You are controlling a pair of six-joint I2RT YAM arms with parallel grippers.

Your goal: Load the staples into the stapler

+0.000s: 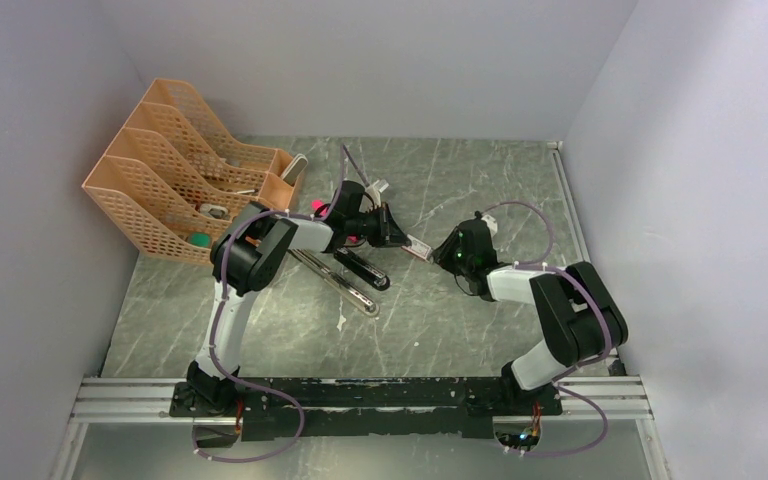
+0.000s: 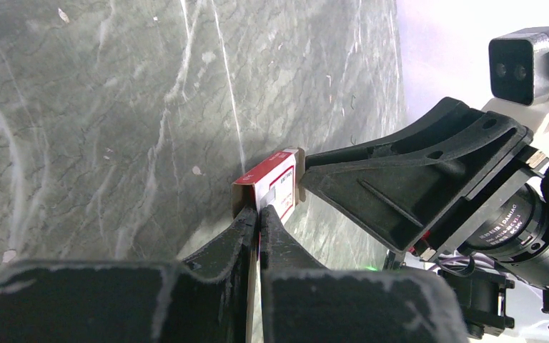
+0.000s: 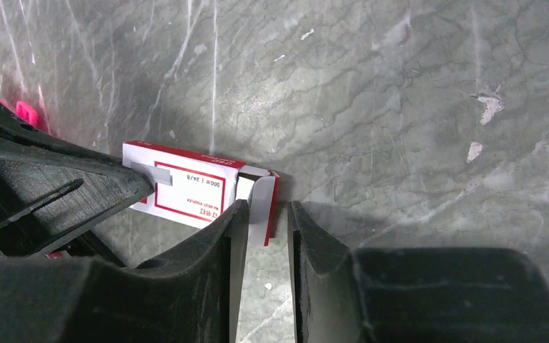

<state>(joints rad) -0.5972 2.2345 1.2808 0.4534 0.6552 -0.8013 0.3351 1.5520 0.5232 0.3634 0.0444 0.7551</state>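
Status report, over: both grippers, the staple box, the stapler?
Left gripper shut on staple box. Right gripper open, jaws around the box's open flap. Stapler lies open on table. No obstruction seen.

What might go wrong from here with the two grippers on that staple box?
The left gripper pinches only one end of the staple box; a tug from the right gripper, its jaws either side of the open flap, might twist it loose. The thin flap may tear. Its contents could spill from the opened end.
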